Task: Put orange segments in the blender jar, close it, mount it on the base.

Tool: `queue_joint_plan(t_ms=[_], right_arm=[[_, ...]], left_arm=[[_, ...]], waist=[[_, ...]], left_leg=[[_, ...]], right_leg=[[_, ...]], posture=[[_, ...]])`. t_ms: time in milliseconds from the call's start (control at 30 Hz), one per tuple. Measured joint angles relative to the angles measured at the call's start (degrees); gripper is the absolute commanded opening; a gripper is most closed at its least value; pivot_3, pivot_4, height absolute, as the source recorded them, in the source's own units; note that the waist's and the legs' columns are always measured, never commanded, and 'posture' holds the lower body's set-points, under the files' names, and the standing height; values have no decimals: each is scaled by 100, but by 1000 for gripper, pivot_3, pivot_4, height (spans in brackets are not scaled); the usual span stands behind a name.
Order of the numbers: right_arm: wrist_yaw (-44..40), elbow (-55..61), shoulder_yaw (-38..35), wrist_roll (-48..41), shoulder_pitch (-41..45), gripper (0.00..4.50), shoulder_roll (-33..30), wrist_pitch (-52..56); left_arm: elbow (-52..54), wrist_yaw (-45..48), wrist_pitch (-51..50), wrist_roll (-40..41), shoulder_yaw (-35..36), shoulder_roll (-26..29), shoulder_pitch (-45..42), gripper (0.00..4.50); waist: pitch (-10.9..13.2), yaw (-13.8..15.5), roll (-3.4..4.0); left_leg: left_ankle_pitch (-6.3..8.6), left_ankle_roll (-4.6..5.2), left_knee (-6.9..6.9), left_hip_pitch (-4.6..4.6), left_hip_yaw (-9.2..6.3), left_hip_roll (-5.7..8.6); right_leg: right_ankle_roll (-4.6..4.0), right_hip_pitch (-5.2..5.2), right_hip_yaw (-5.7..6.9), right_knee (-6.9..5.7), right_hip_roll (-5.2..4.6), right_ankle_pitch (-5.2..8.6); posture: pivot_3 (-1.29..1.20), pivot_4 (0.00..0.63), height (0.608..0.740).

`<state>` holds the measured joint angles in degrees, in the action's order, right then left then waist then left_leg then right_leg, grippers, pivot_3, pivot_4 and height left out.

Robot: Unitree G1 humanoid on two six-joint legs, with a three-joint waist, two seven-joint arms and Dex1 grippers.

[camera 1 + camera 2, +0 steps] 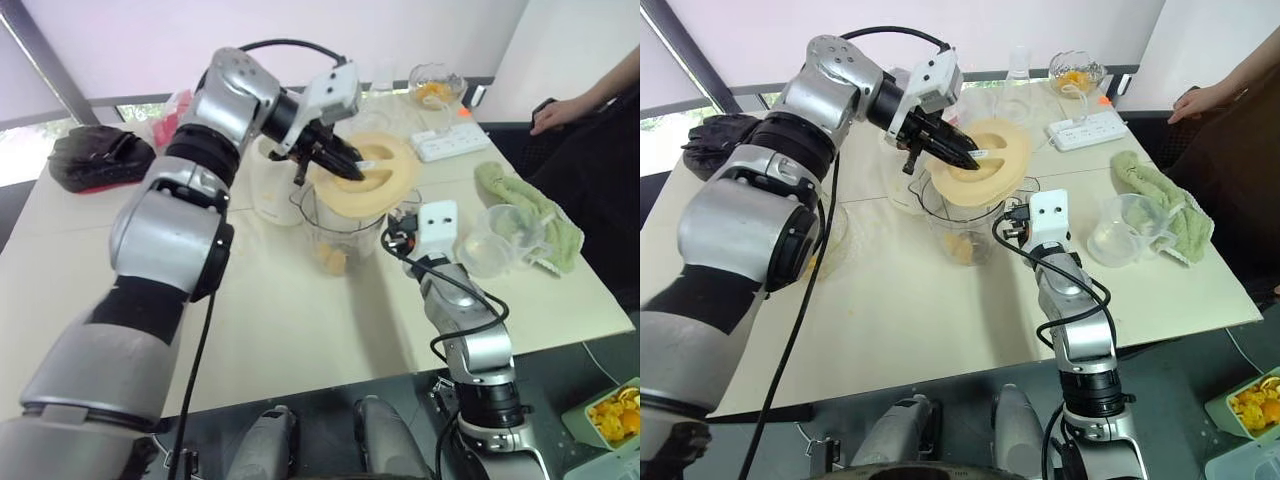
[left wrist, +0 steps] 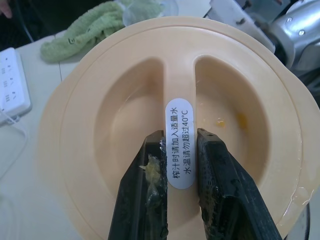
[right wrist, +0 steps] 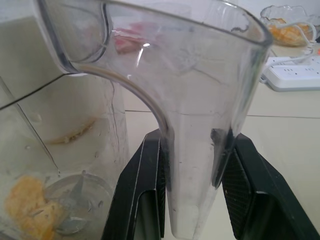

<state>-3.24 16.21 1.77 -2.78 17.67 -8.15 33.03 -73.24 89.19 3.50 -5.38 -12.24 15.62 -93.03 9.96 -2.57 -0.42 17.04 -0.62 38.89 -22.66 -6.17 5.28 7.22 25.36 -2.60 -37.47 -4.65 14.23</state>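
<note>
At the middle of the table you have the blender jar [image 1: 965,225] standing upright with orange segments [image 3: 30,207] lying by the blade at its bottom, and your right gripper [image 3: 195,175] is clamped on its clear handle. Just above its mouth your left gripper [image 2: 175,175] pinches the centre ridge of the cream lid [image 1: 375,172], held tilted. The white base [image 1: 272,190] stands just behind the jar.
</note>
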Motion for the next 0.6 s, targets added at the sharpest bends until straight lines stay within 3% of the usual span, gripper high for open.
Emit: queue_joint_plan(t_ms=[233,600], right_arm=[[-172,46,260,265,7,954,-315,-196],[-192,-26,196,300,3,954,-297,-300]], left_arm=[[-23,40,56,-106,1,51,0,236],[47,144,-264,-412,-46,139,22,236]], waist=[[0,3,0],[-2,17,0]], left_leg=[[0,0,2,1,0,0],[0,0,10,3,-1,1]], right_leg=[[0,-2,0,-1,0,0],[0,-7,0,-7,-1,0]], posture=[[0,150,740],[0,150,740]])
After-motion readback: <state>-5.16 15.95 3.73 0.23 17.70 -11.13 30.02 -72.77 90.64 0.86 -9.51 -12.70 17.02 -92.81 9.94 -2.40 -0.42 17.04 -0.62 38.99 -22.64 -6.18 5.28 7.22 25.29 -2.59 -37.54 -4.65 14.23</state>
